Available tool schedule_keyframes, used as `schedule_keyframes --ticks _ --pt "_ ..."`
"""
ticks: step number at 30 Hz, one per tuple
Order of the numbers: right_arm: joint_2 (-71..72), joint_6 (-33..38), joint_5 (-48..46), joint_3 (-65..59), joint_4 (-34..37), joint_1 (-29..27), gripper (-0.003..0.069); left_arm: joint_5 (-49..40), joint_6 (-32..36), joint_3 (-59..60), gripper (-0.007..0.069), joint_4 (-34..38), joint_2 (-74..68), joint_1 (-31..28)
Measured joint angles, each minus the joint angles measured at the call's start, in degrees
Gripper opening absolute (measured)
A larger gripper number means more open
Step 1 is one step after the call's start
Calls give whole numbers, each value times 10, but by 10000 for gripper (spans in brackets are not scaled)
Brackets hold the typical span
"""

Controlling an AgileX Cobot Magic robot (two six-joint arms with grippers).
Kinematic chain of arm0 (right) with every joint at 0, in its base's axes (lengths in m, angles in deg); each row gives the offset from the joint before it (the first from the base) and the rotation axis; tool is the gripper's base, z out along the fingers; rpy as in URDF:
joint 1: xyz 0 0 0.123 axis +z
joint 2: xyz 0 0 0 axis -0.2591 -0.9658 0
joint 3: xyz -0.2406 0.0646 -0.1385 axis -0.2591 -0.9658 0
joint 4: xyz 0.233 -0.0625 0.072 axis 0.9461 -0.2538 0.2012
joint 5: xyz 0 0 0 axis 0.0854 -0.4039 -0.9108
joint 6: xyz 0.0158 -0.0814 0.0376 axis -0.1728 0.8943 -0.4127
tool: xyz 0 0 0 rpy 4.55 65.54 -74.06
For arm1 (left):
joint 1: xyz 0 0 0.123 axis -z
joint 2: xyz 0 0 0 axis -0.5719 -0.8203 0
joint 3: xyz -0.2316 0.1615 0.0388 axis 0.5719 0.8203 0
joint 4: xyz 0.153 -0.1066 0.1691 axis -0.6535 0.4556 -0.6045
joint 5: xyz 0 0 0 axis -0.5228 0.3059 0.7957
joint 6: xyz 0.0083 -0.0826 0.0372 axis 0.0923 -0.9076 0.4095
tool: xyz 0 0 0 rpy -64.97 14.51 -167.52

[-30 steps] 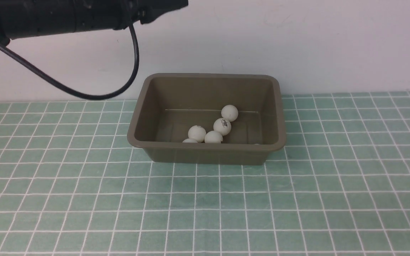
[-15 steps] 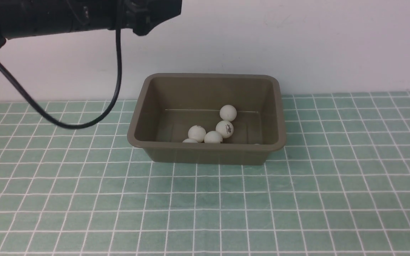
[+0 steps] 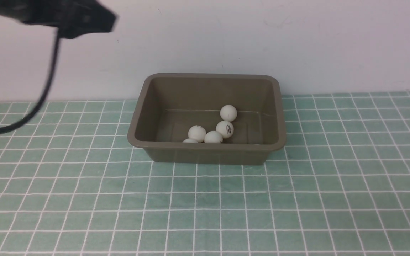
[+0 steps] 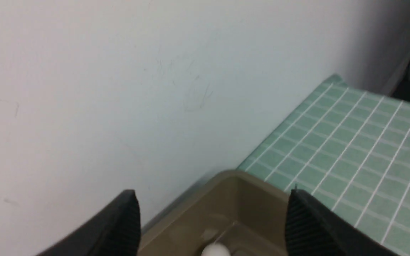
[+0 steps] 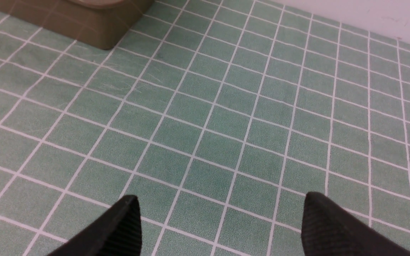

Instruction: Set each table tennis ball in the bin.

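Observation:
The olive-brown bin (image 3: 205,147) stands at the back middle of the green mat, against the wall. Inside it I see several white table tennis balls: one toward the back (image 3: 228,112), one with a dark mark (image 3: 224,129), two near the front wall (image 3: 196,133) (image 3: 213,137), and slivers of two more behind the front rim (image 3: 190,140) (image 3: 256,144). My left arm (image 3: 69,17) is high at the top left, blurred. The left gripper (image 4: 212,213) is open and empty, looking down at a bin corner (image 4: 251,199) and one ball (image 4: 215,251). The right gripper (image 5: 222,220) is open and empty above bare mat.
The white wall runs right behind the bin. A black cable (image 3: 45,92) hangs from the left arm over the mat's left side. The right wrist view shows a bin corner (image 5: 84,28) well away from the right gripper. The mat's edge (image 4: 333,76) shows by the wall.
My left arm has swung left, away from above the bin, and its cable swung with it. The marked ball rolled slightly and settled. The right arm has not moved.

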Motion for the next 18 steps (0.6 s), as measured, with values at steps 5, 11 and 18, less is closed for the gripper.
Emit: schedule_keyframes --ticks 5,11,18 --pt "0 0 0 0 0 0 547 -51 -88 31 492 -98 66 0" --pt "0 0 0 0 0 0 547 -8 -104 159 492 -127 175 0" --pt "0 0 0 0 0 0 547 163 -103 437 492 -110 419 -4"
